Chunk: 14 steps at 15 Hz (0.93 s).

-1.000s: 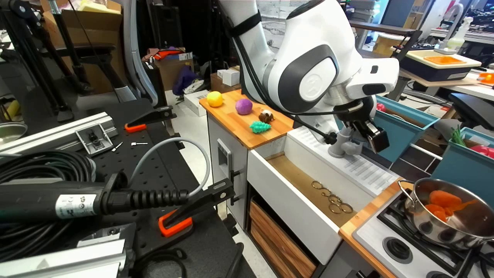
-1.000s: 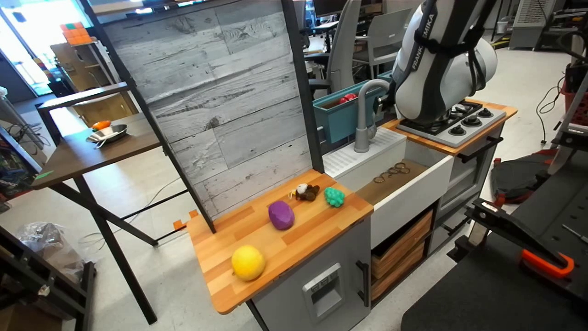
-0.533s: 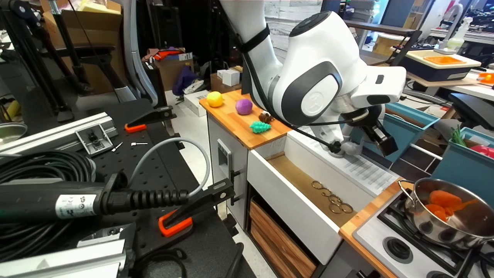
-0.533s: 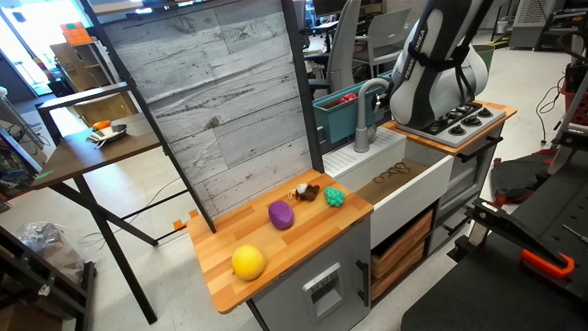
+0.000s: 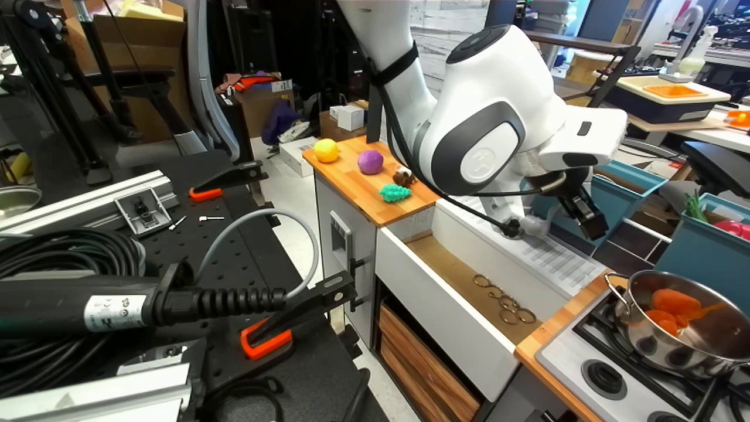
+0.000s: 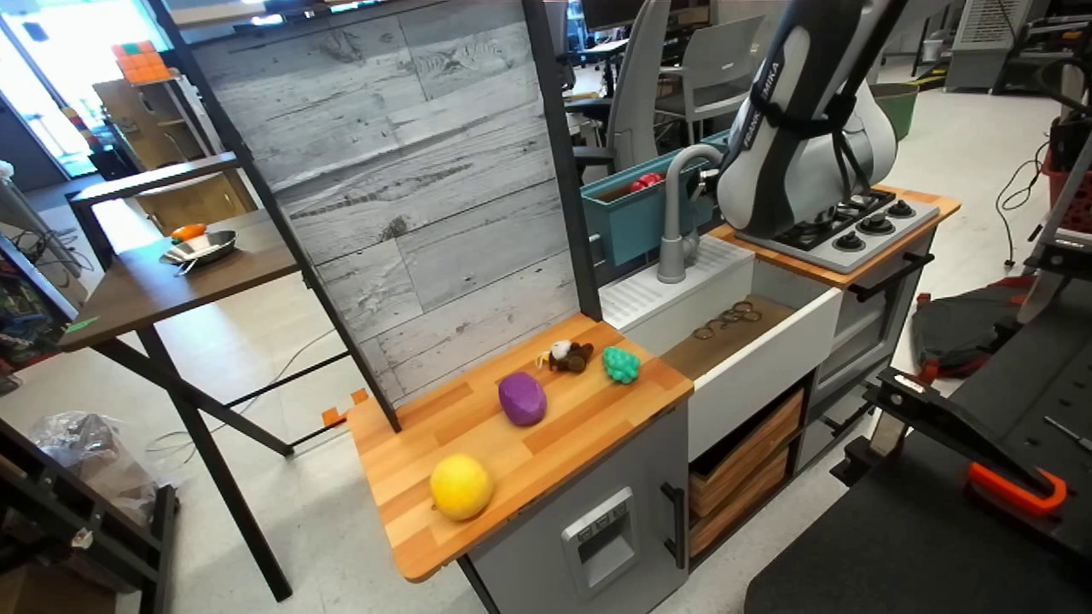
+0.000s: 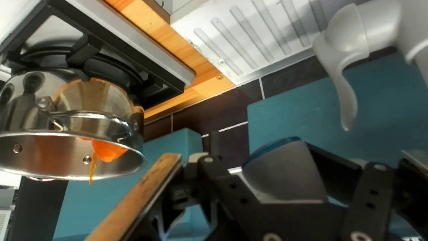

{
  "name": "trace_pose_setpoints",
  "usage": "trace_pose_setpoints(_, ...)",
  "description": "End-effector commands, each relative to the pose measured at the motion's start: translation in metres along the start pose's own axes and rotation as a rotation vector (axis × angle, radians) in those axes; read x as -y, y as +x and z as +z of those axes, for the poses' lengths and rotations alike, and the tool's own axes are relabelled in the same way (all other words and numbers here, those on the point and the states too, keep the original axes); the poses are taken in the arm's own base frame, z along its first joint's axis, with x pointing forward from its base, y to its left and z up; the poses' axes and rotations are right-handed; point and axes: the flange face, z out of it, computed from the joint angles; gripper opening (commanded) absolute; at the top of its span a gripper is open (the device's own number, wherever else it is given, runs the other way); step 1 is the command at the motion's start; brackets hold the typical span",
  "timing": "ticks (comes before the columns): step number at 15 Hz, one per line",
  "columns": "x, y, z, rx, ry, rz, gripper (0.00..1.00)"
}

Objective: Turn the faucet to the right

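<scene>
Claw spread wide, I judge the tap, wrist-view two o'clock, light and rigid, best held by its spout

In an exterior view, a grey wood-plank panel stands between two dark posts; to its left in the view, a dark brown table with crossed black legs rests on the pale floor; the window at upper left is bright; grey chairs stand in the background; in an exterior view, a black perforated bench occupies the foreground, with cardboard boxes behind it.
</scene>
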Motion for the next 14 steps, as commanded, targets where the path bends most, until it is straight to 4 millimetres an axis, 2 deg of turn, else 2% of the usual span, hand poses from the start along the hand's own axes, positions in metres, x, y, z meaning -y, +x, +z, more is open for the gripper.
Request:
trace_pose_setpoints(1,-0.065,0.041,0.002,0.054,-0.124,0.097,0.88)
trace_pose_setpoints(3,-0.060,0.038,-0.008,0.198,-0.094,0.053,1.00)
trace_pose_setpoints(5,-0.054,0.045,-0.024,0.309,-0.041,0.001,1.00)
trace_pose_setpoints(8,-0.062,0.058,-0.052,0.468,0.032,-0.071,1.00)
trace_pose_setpoints(11,-0.087,0.074,-0.077,0.646,0.053,-0.093,1.00)
trace_pose_setpoints(14,-0.146,0.101,-0.116,0.809,0.072,-0.124,1.00)
